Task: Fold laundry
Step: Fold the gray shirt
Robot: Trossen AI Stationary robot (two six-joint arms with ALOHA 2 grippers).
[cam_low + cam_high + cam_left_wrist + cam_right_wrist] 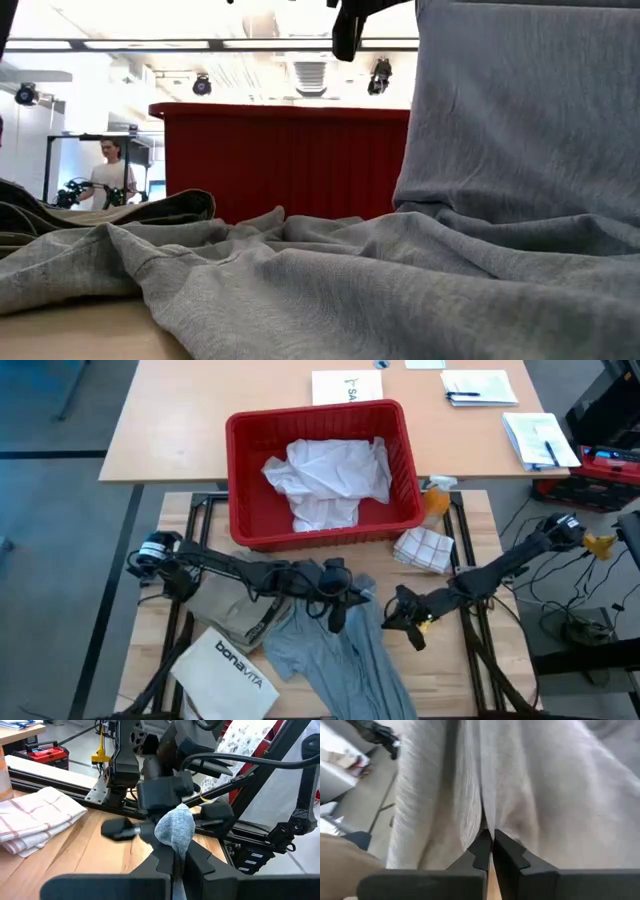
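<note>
The grey T-shirt (345, 650) lies near the table's front middle. Part of it is raised as a hanging sheet (520, 110). My left gripper (176, 854) reaches in from the left and is shut on the shirt's upper end (335, 605). My right gripper (489, 840) comes from the right to the shirt's right edge (400, 618) and is shut on grey cloth. A khaki-tan piece (225, 605) lies flat to the shirt's left. The white shirt (325, 475) lies crumpled in a red basket (245, 440). My left gripper pinches a bunched bit of the grey T-shirt (175, 827) between its two fingers, and the bunch bulges out past the fingertips. The cloth hangs below the hold, and its lower part (350, 290) lies in folds on the table. My right gripper pinches the grey T-shirt where a crease (484, 817) runs into its fingertips, coming in from the table's right. The cloth fills the view ahead of the fingers. Which edge it has, and one layer or several, I cannot tell.
A stiff white bag printed "bonavita" (225, 665) lies at the front left. A folded checked towel (425, 548) and an orange spray bottle (437, 495) sit right of the basket. Papers lie on the far table (480, 388). A person (108, 175) stands in the room behind.
</note>
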